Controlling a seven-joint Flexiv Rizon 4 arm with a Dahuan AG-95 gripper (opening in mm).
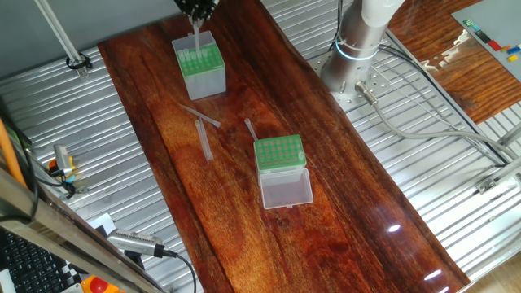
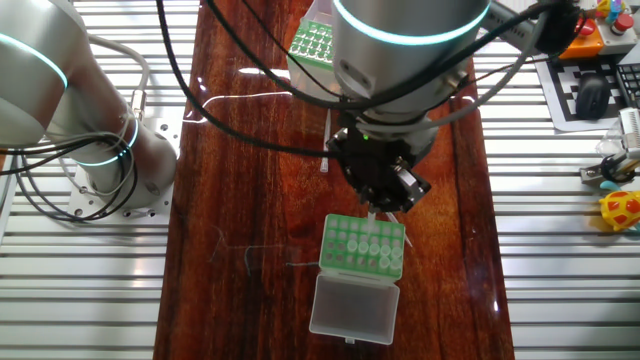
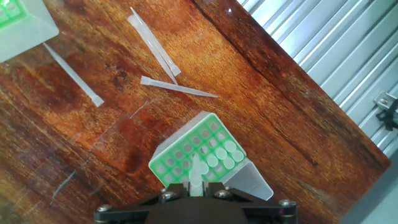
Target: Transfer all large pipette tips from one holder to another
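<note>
One fixed view: long dark wooden table [image 1: 326, 220] carries both holders, well apart. Taller translucent box [image 1: 201, 77] with the green perforated top stands at the far left end. Low green rack [image 1: 279, 153] sits nearer, about mid-table, with its clear lid [image 1: 286, 189] hinged open and lying flat on the near side. Pincer [image 1: 198, 11] hangs directly over the tall box, clenched on one large pipette tip [image 1: 196, 34] that points down at the green insert. Whether its end has entered a hole cannot be told here. Hand view: same held tip sits upright between the fingers, over the near rows of the insert. Several holes along the right side of the insert already hold pale tips [image 3: 225, 155]; the remaining holes look open. Four loose tips lie flat on the bare wood between the two holders, touching neither: three close together [image 1: 205, 140] and [image 1: 200, 116] the fourth [image 1: 250, 129] just beside the rack's far left corner. Rack holes are too small to read, so the stock left there is unknown. Judgement: transfer is partly done. Several tips are seated and one is at the point of insertion. At least the four strays on the table, plus any left in the rack, are outstanding.
</note>
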